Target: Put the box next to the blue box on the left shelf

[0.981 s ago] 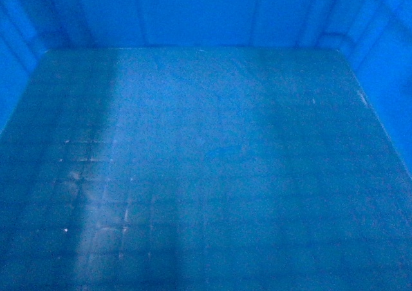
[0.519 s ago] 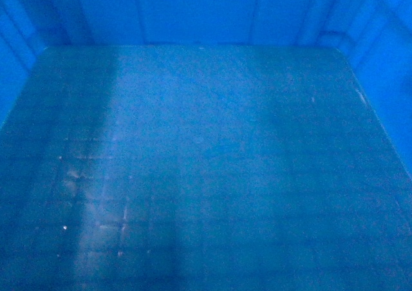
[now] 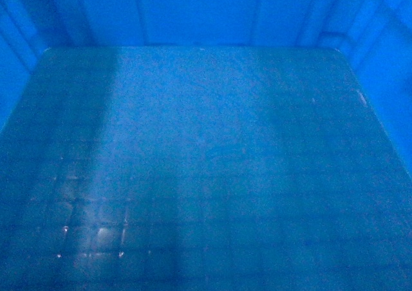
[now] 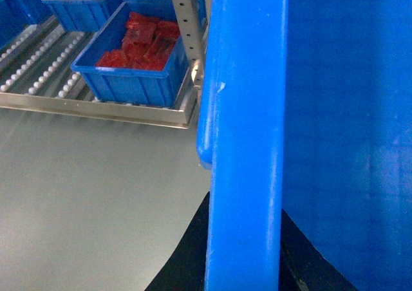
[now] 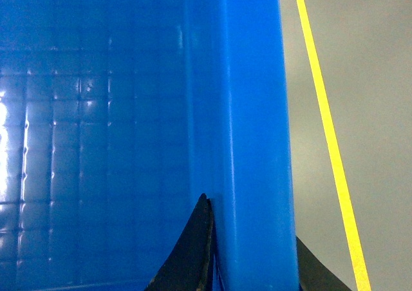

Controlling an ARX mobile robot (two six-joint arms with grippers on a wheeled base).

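So the head cam barely changed over the last second, just the box floor sliding a touch and the glare shifting, so I'd guess it's being carried slowly. Left pincer and right pincer each clamp a rim. The left shelf with a red-filled blue bin sits ahead-left, box not there yet.

Roller shelf sits up and left of the left fingers, with a blue bin of red packets resting on its rollers.
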